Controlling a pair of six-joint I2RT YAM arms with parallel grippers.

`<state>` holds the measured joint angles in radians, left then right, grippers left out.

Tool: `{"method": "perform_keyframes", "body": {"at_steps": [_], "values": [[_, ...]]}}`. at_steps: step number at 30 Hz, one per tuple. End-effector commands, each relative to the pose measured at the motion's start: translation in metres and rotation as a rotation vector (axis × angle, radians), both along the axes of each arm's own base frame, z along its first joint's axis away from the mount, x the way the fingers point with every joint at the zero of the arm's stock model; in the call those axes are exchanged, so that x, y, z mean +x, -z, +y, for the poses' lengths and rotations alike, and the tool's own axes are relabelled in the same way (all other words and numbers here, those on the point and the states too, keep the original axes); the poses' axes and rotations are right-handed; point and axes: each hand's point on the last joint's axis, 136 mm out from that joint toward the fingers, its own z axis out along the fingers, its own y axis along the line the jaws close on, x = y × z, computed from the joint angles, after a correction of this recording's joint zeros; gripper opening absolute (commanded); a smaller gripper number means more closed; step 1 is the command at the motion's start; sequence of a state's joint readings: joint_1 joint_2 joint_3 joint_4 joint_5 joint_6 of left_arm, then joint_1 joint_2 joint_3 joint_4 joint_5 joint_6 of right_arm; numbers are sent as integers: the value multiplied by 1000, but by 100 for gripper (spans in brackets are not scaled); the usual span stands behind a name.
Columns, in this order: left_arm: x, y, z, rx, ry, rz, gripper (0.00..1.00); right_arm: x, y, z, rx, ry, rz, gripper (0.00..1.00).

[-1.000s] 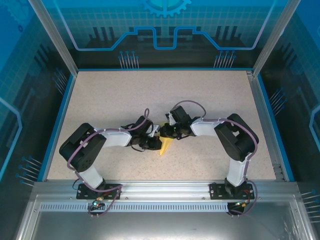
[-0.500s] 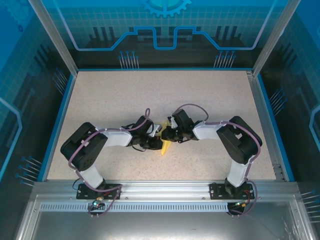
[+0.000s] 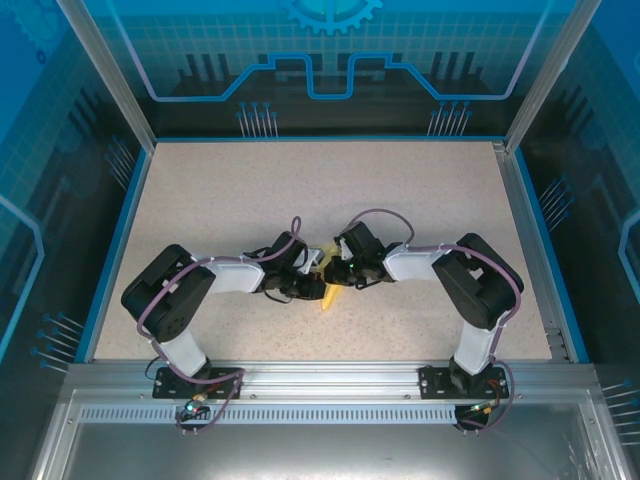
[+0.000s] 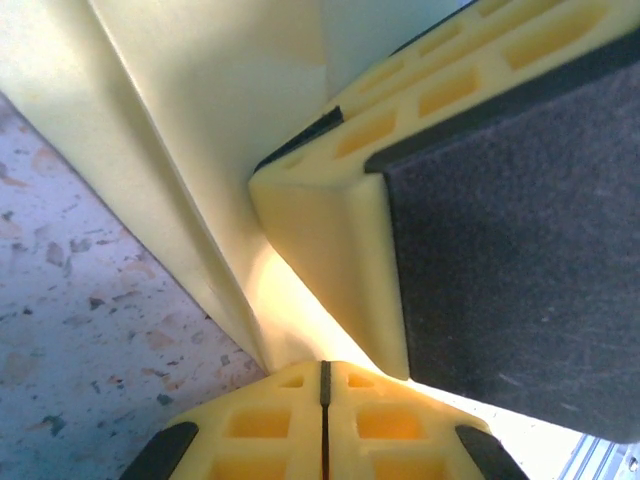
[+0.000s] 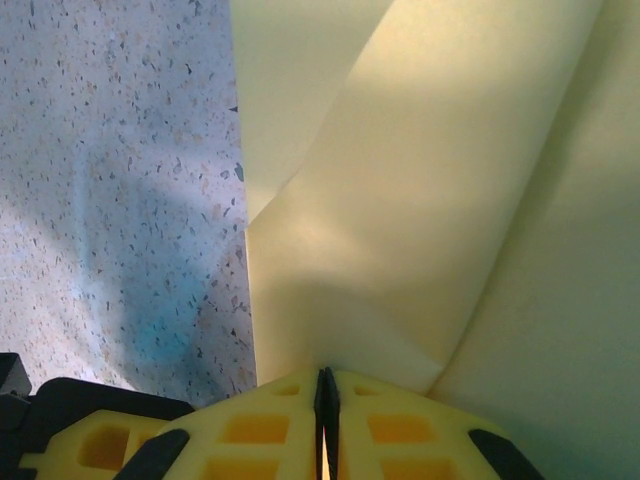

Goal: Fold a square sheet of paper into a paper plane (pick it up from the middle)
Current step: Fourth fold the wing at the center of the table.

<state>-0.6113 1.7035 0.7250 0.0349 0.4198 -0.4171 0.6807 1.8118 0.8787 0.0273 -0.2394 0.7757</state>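
The likeliest failure was a tear or a stray crease. The left end effector and the right end effector sat nose to nose near the middle of the tabletop, both on one thin sheet of paper. If either arm pulled or twisted while the other held, the paper between them could rip or slide out of a grip. The tips were also close enough to knock together: in the left wrist view a finger of the right end effector stood just beside the fold. A pinch placed off the fold line would probably set the crease crooked and leave the plane lopsided.

The left end effector's tips were pressed together to a hairline seam, with the paper running down into it. The right wrist view showed tips slightly apart, not clamped on the sheet.

The sheet was plain pale yellow, folded into overlapping layers with long straight creases and standing at an angle above the speckled surface. From above, a narrow yellow point showed below the two end effectors, aimed toward the near edge. Whether that point touched the tabletop could not be told
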Motion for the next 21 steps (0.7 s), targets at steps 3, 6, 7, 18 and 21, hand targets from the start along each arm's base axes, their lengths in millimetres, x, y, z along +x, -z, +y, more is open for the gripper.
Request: {"method": "perform_keyframes", "body": {"at_steps": [3,6,7,18,21], "values": [[-23,7,8,84,25,48,9,-26,35,-27,-153,-4,83,11],[-23,-2,6,81,27,28,9,-30,39,-30,-163,-4,88,10],[-23,-5,5,76,30,21,9,-30,40,-31,-165,-3,89,10],[-22,-19,-10,8,28,-12,10,-36,45,-32,-142,4,103,10],[-22,-11,-12,14,30,2,9,-36,44,-31,-127,4,104,10]]}}
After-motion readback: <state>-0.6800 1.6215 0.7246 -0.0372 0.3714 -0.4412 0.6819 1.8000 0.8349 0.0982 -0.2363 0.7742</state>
